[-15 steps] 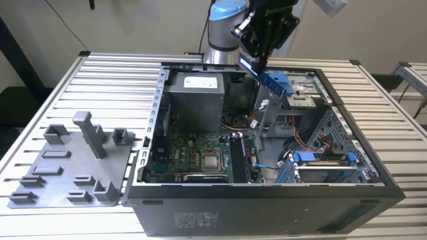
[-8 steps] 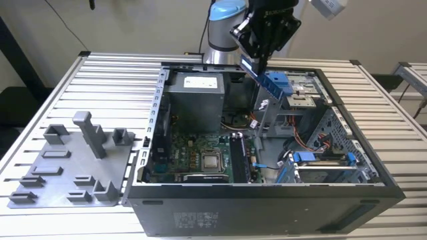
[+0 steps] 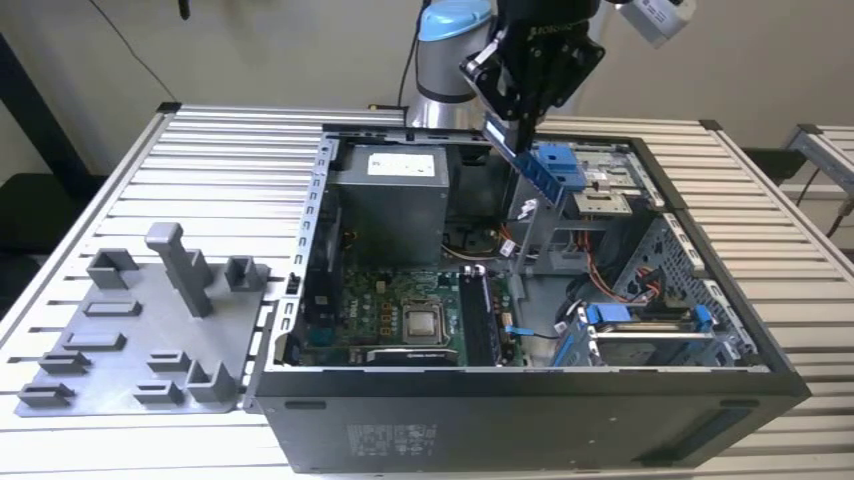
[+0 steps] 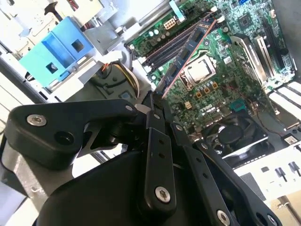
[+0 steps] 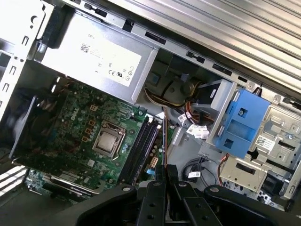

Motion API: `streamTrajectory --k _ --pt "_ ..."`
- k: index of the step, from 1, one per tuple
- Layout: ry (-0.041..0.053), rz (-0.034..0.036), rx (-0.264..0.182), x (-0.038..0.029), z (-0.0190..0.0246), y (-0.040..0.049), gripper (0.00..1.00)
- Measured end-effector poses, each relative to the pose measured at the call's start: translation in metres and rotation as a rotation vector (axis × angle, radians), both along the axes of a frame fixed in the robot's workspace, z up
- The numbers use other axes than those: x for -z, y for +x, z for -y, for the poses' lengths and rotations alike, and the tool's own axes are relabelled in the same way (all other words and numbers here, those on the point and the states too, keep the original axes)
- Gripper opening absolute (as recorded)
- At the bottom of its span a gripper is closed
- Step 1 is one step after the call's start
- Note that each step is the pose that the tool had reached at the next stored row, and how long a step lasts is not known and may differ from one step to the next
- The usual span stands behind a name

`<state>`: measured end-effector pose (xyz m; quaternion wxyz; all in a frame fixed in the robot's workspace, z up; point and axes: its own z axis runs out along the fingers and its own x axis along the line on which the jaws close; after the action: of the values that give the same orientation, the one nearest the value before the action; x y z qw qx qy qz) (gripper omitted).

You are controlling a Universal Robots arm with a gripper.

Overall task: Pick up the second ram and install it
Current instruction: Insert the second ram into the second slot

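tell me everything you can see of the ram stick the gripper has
The second ram is a thin, flat, narrow bluish board with small dark chips, rigid like circuit board. The gripper is shut near the middle of it. It hangs tilted in the air above the open computer case, its lower end pointing down to the right of the black motherboard slots, not yet seated. Nothing else appears to touch it.

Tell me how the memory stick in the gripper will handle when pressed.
Likely stiff: the second ram juts straight from the gripper without sagging. Probably light, being thin and flat. Held near its middle, it may pivot or slip if pushed off-axis.
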<state>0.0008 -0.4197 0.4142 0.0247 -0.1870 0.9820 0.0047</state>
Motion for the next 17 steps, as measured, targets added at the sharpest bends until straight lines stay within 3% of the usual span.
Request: streamTrajectory --k 6,11,17 --pt "-0.0013 -0.002 0.029 0.0013 0.0024 0.0011 0.13" --pt "-0.0097 -0.0412 0.031 0.0016 0.0025 0.0068 0.13" --pt "-0.0083 -0.0427 0.104 0.0054 0.0032 0.0069 0.13"
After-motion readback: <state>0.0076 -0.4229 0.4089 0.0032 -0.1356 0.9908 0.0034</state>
